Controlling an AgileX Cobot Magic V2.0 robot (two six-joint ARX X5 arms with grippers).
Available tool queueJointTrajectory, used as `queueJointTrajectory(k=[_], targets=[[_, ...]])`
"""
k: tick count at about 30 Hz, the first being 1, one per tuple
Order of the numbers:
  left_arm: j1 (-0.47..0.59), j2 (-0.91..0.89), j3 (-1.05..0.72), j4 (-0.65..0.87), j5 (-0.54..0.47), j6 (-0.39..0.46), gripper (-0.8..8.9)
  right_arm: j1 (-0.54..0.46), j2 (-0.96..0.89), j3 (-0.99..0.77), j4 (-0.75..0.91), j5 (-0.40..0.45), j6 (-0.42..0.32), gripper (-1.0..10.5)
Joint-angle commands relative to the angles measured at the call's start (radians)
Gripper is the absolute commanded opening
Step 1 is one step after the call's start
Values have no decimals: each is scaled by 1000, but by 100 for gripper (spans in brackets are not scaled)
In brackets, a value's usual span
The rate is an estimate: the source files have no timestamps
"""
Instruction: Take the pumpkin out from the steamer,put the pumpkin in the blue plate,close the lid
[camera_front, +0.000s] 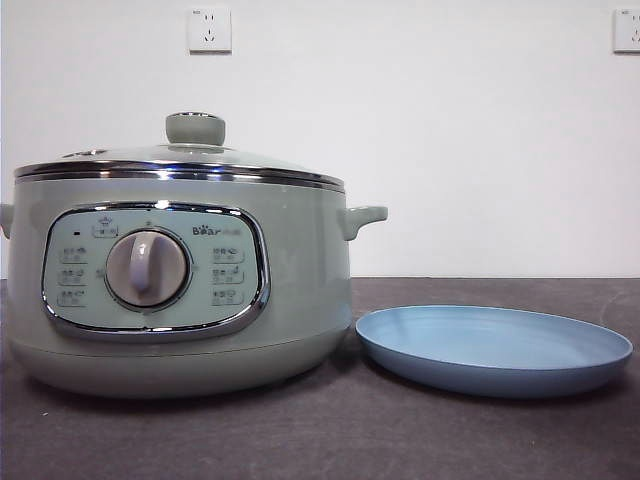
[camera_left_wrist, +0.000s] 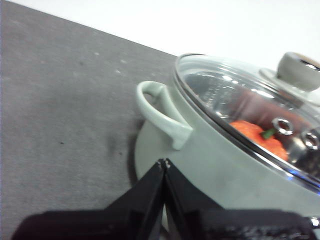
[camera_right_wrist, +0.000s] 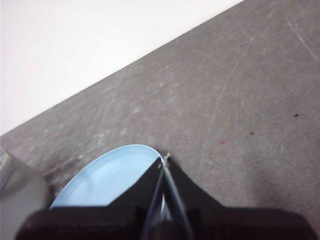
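Pumpkin (camera_left_wrist: 257, 135) sealed under lid (camera_front: 180, 160) in steamer (camera_front: 290, 290); blue plate (camera_front: 495, 345) beside, ready to receive; left gripper (camera_left_wrist: 164, 163) and right gripper (camera_right_wrist: 164, 159) both closed, empty

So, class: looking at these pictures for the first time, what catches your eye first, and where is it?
The big sage-green steamer fills the front view's left half, its glass lid on. Beside it on the dark table lies the blue plate, bare. Through the lid, the left wrist view shows the orange pumpkin inside.
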Motion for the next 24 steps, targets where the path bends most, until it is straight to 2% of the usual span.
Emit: queueJointTrajectory(k=[1,8,15,21,24], targets=[[3,-3,-12,7,16,-30,-6,2,-2,-11,0,-4,30,-1],[3,1,66,-19,-18,-33,-7,2,15,50,-32,-3,30,-9],[3,61,197,-42,-27,-32,-7,2,114,163,-28,-3,28,-8],[3,243,327,-43,-10,-12,-7,2,245,288,-28,-5,-58,-8],[3,356,408,-53,39,51,-7,2,324,363,-29,-6,-97,-8]])
